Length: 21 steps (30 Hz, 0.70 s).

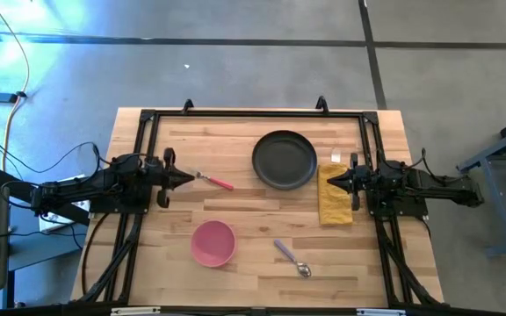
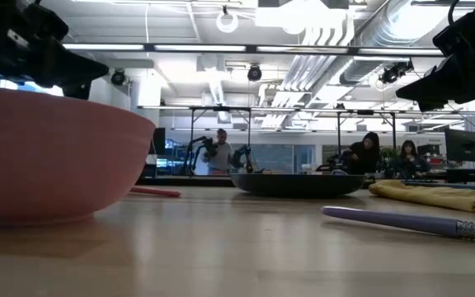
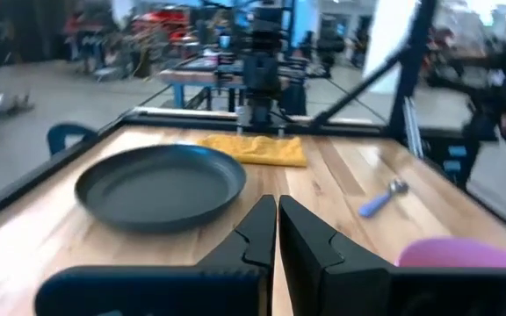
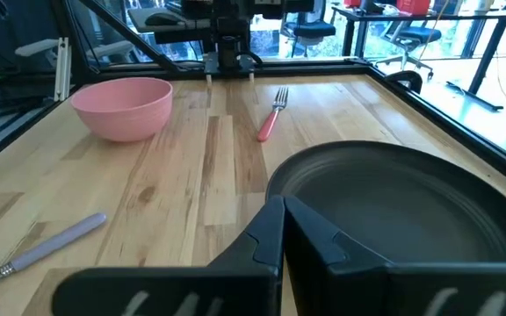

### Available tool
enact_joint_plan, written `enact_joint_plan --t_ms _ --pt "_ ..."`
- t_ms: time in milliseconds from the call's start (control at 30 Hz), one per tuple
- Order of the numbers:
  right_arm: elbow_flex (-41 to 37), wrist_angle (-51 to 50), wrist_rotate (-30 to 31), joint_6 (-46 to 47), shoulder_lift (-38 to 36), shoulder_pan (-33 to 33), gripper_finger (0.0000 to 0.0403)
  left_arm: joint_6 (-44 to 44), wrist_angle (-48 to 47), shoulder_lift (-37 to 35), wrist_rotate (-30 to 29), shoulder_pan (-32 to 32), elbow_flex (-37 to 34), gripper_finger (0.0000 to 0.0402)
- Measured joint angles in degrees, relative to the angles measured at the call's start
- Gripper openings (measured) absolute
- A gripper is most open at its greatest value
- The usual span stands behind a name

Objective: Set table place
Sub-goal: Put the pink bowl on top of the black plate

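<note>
A dark round plate lies at the table's far middle. A pink bowl stands nearer the front. A pink-handled fork lies left of the plate, just past my left gripper, which is shut and empty above the table. A purple-handled spoon lies near the front. A folded yellow napkin lies right of the plate, partly under my right gripper, which is shut and held above it.
The black rail frame edges the light-wood table. People and other robot stations show in the room beyond the table's far edge in the low view. Bare wood lies between the plate and the bowl.
</note>
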Motion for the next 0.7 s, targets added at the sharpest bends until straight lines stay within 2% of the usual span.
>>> enact_joint_plan --t_ms 100,233,400,567,700 --pt "0.00 1.52 0.00 1.87 0.00 -0.01 0.0000 -2.22 0.00 0.00 -1.92 0.00 0.00 0.0007" --pt "0.00 8.94 0.27 11.30 0.00 -0.01 0.0000 -4.09 0.52 0.02 -2.63 0.00 0.00 0.0005" --pt "0.00 19.85 9.59 23.04 0.00 -0.03 0.0000 -4.11 3.69 0.25 -3.88 -0.02 1.08 0.0001" --pt "0.00 20.49 12.29 28.95 1.73 -0.10 0.0000 -1.55 2.09 4.37 -4.00 -0.02 6.36 0.0000" --pt "0.00 21.56 12.76 33.07 5.87 -0.10 0.0000 1.60 -2.21 11.63 -3.10 -0.02 13.43 0.0000"
